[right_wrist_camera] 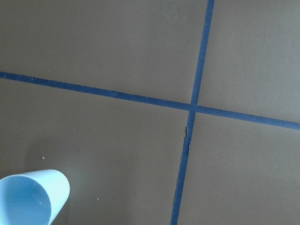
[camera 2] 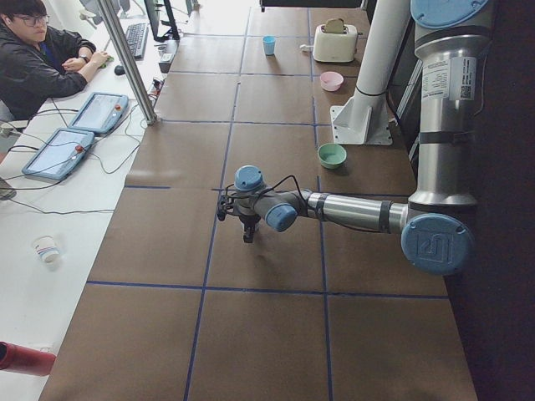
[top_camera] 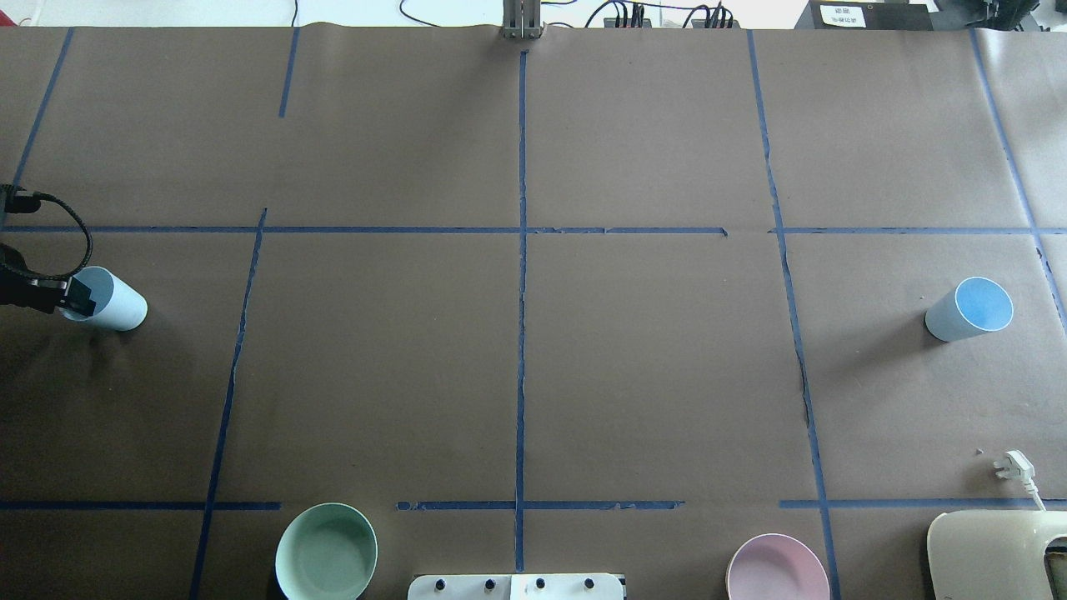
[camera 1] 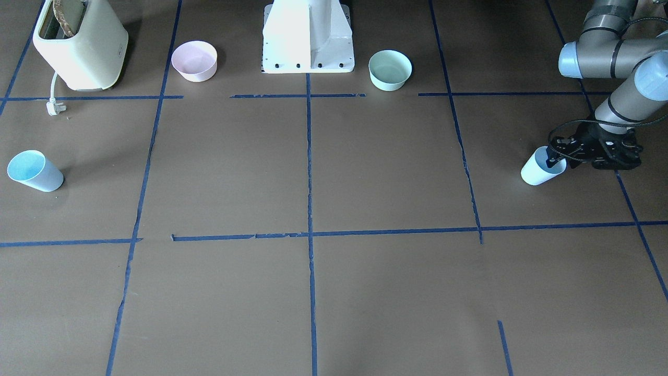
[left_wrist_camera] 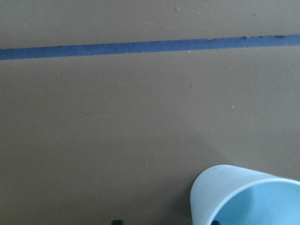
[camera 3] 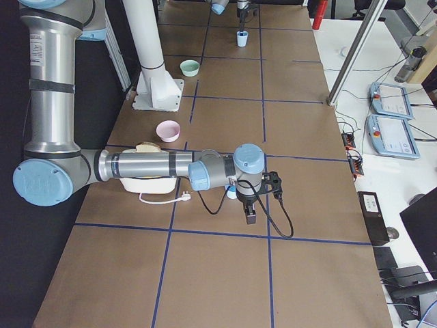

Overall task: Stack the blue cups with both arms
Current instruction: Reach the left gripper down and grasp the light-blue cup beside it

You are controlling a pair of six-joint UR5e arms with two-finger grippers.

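One blue cup [camera 1: 540, 169] stands at the table's end on my left; it also shows in the overhead view [top_camera: 117, 304] and at the bottom of the left wrist view [left_wrist_camera: 243, 197]. My left gripper [camera 1: 554, 158] is low at its rim, open, with one finger inside the mouth and one outside; it also shows in the overhead view [top_camera: 73, 293]. The other blue cup [camera 1: 34, 171] stands at the far end on my right, seen too in the overhead view [top_camera: 969, 308] and the right wrist view [right_wrist_camera: 30, 199]. My right gripper [camera 3: 251, 205] hangs beside that cup; I cannot tell whether it is open or shut.
A pink bowl [camera 1: 194, 60] and a mint-green bowl [camera 1: 390, 69] flank the white pedestal [camera 1: 308, 36]. A cream toaster [camera 1: 81, 44] with a loose plug [camera 1: 54, 107] stands near the right-hand cup. Blue tape lines cross the brown table. An operator [camera 2: 38, 63] sits alongside.
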